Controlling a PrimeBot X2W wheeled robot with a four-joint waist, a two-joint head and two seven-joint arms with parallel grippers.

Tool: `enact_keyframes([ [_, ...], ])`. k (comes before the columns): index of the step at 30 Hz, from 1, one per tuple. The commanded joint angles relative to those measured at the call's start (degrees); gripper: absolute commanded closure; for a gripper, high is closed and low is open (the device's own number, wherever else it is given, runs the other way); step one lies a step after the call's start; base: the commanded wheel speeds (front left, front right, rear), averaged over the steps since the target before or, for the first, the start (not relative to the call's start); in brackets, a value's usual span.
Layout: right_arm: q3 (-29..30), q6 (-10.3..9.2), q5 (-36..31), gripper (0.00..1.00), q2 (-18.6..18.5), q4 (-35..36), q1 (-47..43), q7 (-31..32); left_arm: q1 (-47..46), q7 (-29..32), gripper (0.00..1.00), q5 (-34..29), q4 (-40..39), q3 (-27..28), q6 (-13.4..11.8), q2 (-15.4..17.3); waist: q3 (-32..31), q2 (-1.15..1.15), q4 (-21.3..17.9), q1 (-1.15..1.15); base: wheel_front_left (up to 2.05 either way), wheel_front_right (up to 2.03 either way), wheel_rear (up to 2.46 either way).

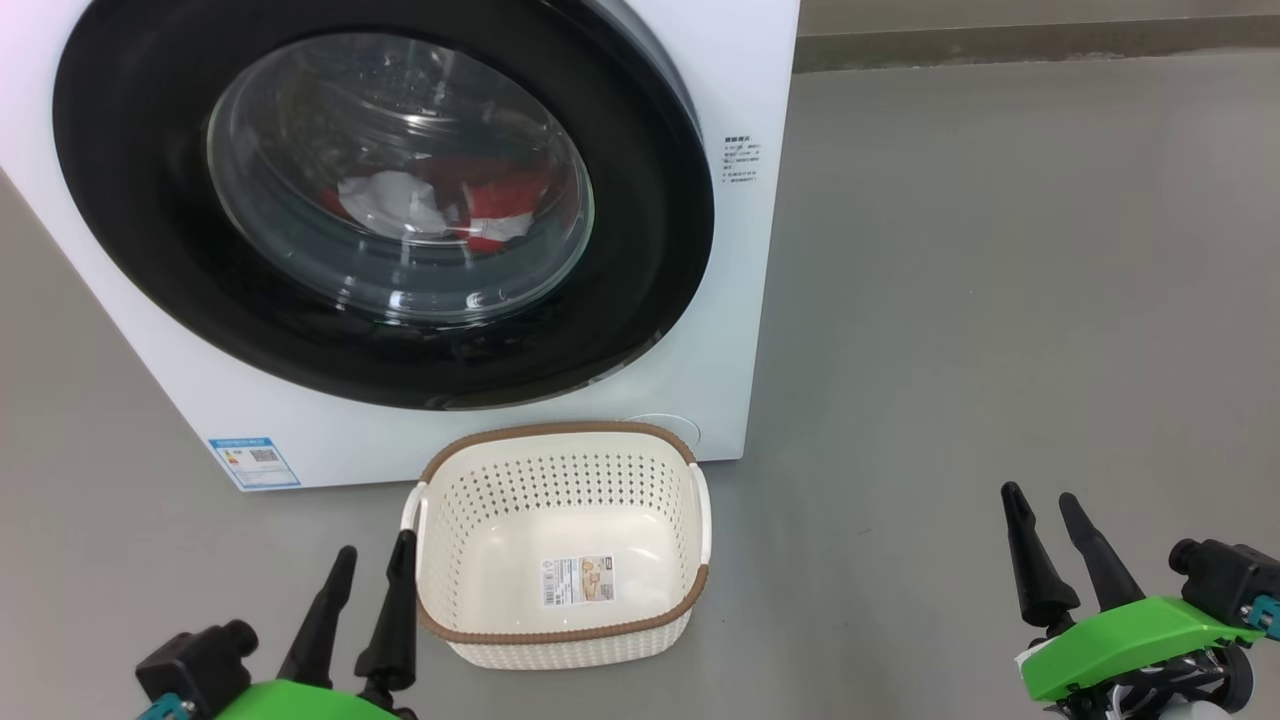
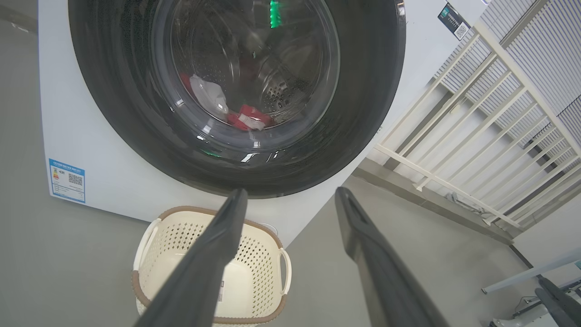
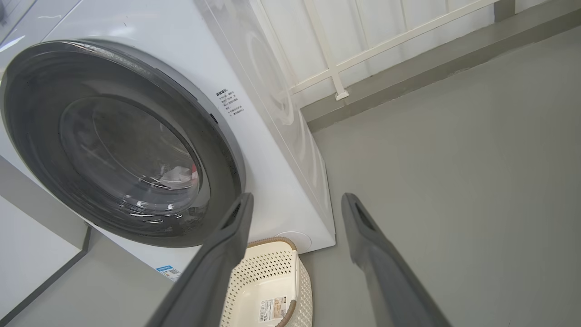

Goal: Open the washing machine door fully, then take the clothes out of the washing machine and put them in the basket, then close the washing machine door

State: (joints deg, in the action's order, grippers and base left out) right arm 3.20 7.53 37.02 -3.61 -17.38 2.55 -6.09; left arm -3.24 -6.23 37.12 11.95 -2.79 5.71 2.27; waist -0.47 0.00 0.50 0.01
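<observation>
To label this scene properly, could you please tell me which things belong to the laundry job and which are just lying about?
Job: washing machine, its door, clothes behind the glass, empty basket.
Just there: white railing, blue label sticker.

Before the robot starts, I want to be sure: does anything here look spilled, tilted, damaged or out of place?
Nothing stands out. The washing machine door is shut, the clothes lie inside, the basket stands upright and empty.
</observation>
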Motion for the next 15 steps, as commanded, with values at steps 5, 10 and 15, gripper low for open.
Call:
enact_keyframes([
  [5,-0.6,-0.03,-4.9,0.0,-0.6,1.0,2.0,-1.6,-1.4,-1.3,0.0,-4.5,-0.7,0.7,-1.1,0.8,-0.1,0.0,0.0,0.0,0.0,0.0,0.0],
  [10,-0.5,-0.03,-8.6,0.0,-0.4,0.8,2.0,-2.4,-1.6,-2.2,0.0,-8.4,0.1,0.4,-2.1,0.9,-0.1,0.0,-0.1,0.0,0.0,0.0,0.0],
  [15,-0.4,-0.03,-12.2,0.0,-0.3,0.5,2.1,-3.2,-1.8,-3.0,0.0,-11.9,0.9,0.2,-3.1,1.0,-0.2,0.0,0.0,0.0,0.0,0.0,0.0],
])
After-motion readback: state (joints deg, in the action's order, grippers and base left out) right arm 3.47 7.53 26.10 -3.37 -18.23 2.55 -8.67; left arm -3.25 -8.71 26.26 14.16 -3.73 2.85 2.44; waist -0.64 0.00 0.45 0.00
